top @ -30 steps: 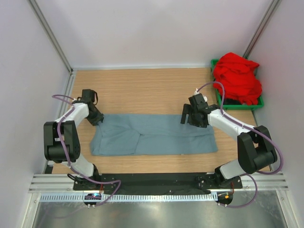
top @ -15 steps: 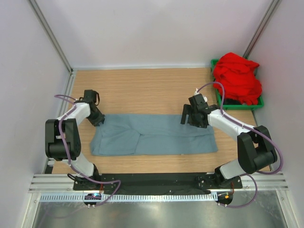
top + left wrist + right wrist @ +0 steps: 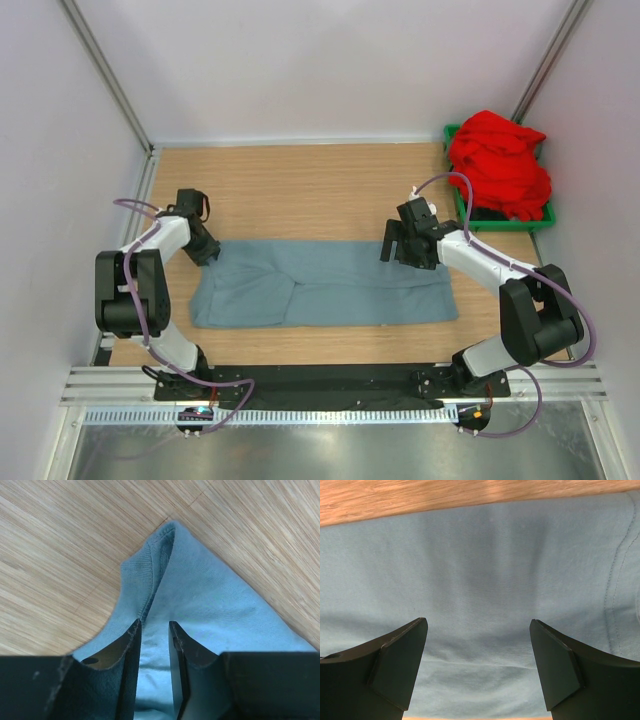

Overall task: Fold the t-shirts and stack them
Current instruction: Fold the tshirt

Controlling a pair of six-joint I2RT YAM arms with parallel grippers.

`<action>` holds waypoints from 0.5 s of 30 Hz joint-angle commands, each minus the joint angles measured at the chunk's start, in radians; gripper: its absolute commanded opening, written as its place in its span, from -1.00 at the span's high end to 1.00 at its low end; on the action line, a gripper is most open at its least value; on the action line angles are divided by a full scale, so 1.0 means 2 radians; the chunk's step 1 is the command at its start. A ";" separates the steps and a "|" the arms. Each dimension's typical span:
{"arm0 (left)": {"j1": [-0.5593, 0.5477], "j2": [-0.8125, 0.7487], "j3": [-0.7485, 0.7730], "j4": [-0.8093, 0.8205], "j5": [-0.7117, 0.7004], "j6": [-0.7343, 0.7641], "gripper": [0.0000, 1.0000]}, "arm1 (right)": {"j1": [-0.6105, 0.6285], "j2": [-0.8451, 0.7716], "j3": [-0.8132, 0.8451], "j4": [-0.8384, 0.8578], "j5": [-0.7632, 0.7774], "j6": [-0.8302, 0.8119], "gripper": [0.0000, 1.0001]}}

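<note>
The grey-blue t-shirt (image 3: 330, 285) lies folded into a long flat strip across the wooden table. My left gripper (image 3: 207, 252) is at its far left corner. In the left wrist view the jaws (image 3: 154, 622) stand close together, with a raised fold of the shirt (image 3: 210, 595) between them. My right gripper (image 3: 392, 245) hovers over the strip's far edge, right of the middle. In the right wrist view it is wide open (image 3: 479, 621) over flat cloth (image 3: 480, 555). The red t-shirt (image 3: 500, 165) lies crumpled in a bin at the back right.
The green bin (image 3: 548, 212) holding the red shirt stands at the table's back right corner. Bare wooden table (image 3: 300, 190) lies behind the strip. White walls enclose the left, back and right sides. The arm bases sit on a black rail at the near edge.
The left arm has shifted very slightly at the shirt's corner. The right arm and the shirts have not visibly moved.
</note>
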 commanded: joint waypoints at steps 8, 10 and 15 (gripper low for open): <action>-0.002 0.009 0.003 0.024 -0.005 -0.006 0.76 | 0.001 -0.004 0.002 0.010 0.009 -0.008 -0.79; -0.002 0.005 0.005 0.023 -0.004 -0.006 0.90 | 0.001 -0.004 0.001 0.010 0.008 -0.007 -0.79; -0.002 -0.009 0.012 0.015 -0.006 -0.003 1.00 | 0.001 -0.003 0.000 0.011 0.008 -0.006 -0.79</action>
